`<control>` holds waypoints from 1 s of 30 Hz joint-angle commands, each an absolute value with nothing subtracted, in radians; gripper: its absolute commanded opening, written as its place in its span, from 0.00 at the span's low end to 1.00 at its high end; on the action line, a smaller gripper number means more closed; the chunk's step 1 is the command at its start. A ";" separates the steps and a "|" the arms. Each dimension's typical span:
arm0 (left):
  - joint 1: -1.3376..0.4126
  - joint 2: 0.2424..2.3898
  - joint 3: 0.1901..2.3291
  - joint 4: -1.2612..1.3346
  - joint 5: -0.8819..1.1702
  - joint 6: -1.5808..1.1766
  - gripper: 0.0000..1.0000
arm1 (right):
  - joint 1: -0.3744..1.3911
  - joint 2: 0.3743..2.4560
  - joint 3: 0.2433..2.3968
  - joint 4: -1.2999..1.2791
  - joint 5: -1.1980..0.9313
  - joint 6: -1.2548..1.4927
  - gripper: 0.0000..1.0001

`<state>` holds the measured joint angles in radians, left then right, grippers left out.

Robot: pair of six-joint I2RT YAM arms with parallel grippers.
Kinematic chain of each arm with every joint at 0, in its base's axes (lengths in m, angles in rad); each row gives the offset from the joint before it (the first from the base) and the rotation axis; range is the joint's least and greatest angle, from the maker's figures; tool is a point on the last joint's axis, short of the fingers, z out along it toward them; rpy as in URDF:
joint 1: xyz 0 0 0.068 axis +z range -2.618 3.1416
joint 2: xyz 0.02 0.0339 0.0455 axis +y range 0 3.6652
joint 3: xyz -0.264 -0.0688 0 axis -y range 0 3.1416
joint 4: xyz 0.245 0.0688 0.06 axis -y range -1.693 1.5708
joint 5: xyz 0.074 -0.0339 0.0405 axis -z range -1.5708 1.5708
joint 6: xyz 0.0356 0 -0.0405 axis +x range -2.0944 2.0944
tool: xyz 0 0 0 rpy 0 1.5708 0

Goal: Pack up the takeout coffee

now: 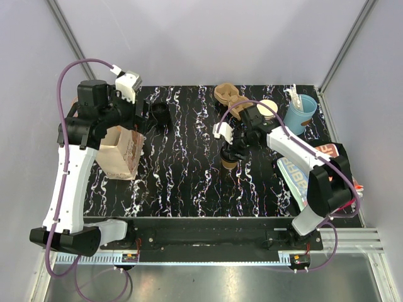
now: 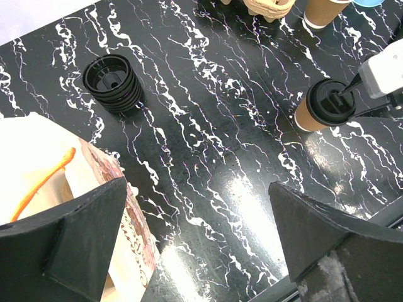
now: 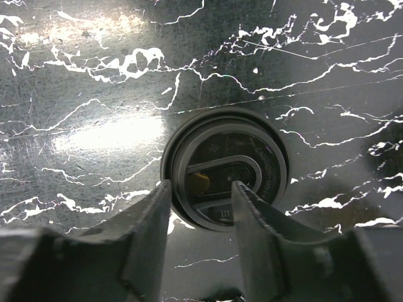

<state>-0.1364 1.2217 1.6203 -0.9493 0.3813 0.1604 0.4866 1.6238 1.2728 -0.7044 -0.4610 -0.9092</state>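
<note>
- Coffee cup: small tan paper cup, upright on the black marbled table, right of centre. It stands well apart from the paper bag on the left side.
- Lid: round, black, seated on the cup.
- Right gripper: hangs directly over the lid with its fingers partly spread. Nothing is pinched between them. Whether a tip touches the lid cannot be told.
- Left gripper: fingers spread wide and empty, poised just beside the bag's open mouth.
- Stack of black lids: on the table, just beyond the bag.
- Far edge: a pulp cup carrier, a stack of nested tan cups and a light blue cup.
- Step in hand, by judgement: closing the fingers above the lid to press it down on the cup. Bagging is not yet begun.
- Next move, by judgement: push down on the lid with the closed fingers so that it sits firmly. A tilt or too hard a squeeze could pop the lid.
</note>
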 commanded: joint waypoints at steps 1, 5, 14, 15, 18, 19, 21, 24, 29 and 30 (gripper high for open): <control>-0.130 1.209 1.623 -0.916 0.408 0.155 0.99 | 0.502 1.649 1.270 -0.718 -0.462 -0.923 0.46; -0.127 1.209 1.623 -0.917 0.407 0.152 0.99 | 0.509 1.652 1.273 -0.729 -0.459 -0.931 0.43; -0.126 1.209 1.626 -0.917 0.408 0.150 0.99 | 0.522 1.654 1.272 -0.727 -0.420 -0.931 0.24; -0.126 1.207 1.628 -0.917 0.407 0.150 0.99 | 0.522 1.652 1.275 -0.729 -0.417 -0.931 0.20; -0.126 1.203 1.634 -0.916 0.394 0.150 0.99 | 0.523 1.648 1.282 -0.729 -0.407 -0.923 0.13; -0.124 1.201 1.638 -0.916 0.390 0.153 0.99 | 0.523 1.644 1.285 -0.729 -0.403 -0.922 0.13; -0.124 1.198 1.654 -0.920 0.368 0.161 0.99 | 0.523 1.635 1.298 -0.735 -0.399 -0.913 0.12; -0.124 1.207 1.677 -0.936 0.333 0.184 0.99 | 0.523 1.612 1.333 -0.758 -0.393 -0.896 0.10; -0.123 1.209 1.697 -0.945 0.247 0.232 0.99 | 0.525 1.554 1.390 -0.785 -0.377 -0.818 0.02; -0.124 1.207 1.694 -0.943 0.236 0.239 0.99 | 0.525 1.543 1.402 -0.788 -0.377 -0.807 0.01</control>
<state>-0.1295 1.2217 1.6539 -0.9562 0.3260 0.1890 0.5156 1.6386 1.3151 -0.7631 -0.3988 -0.8757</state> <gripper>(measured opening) 0.987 0.140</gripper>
